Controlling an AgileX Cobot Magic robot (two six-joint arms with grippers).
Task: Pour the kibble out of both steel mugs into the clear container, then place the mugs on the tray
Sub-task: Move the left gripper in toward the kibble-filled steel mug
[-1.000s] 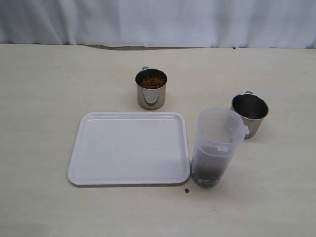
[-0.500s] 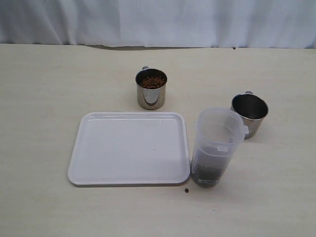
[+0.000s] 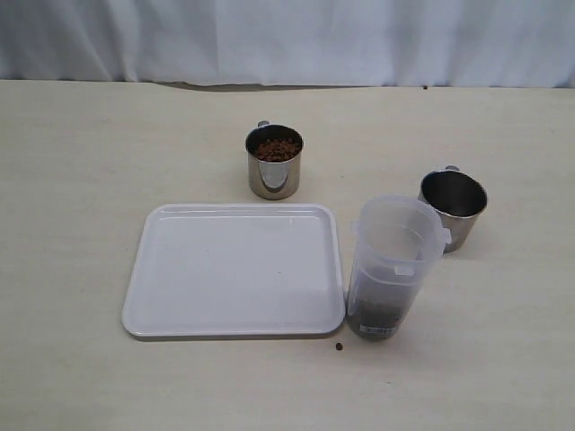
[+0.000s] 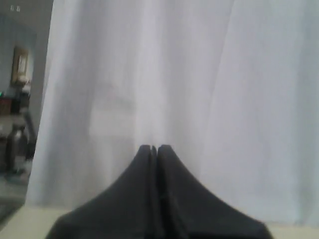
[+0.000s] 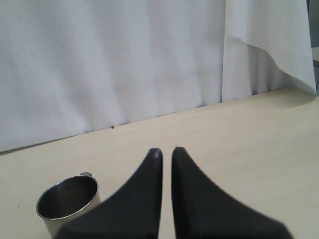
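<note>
L tool (image 4: 154, 148) & R tool (image 5: 167, 150) both closed, gripping nothing. Full mug (image 3: 273, 175) w/ kibble (image 3: 276, 149) stands behind tray (image 3: 234, 269). Empty mug (image 3: 452, 208) sits just beside clear container (image 3: 393, 267) on bench (image 3: 90, 162).

Kibble-filled mug (image 3: 275, 162); right mug (image 3: 453, 208) seemingly empty

Table (image 3: 81, 162): bare surface along the left edge, along the near edge bar one stray pellet (image 3: 340, 347), and between the two mugs toward the far edge, where a white curtain (image 3: 287, 40) closes the back. Obstacles mid-surface: low unloaded tray (image 3: 234, 269), kibble-filled mug (image 3: 275, 162) just beyond its far rim, tall clear container (image 3: 393, 268) just beside its right rim, slim gap only. The empty mug (image 3: 453, 208) stands close behind the container toward the right edge; whether they touch cannot be told.
</note>
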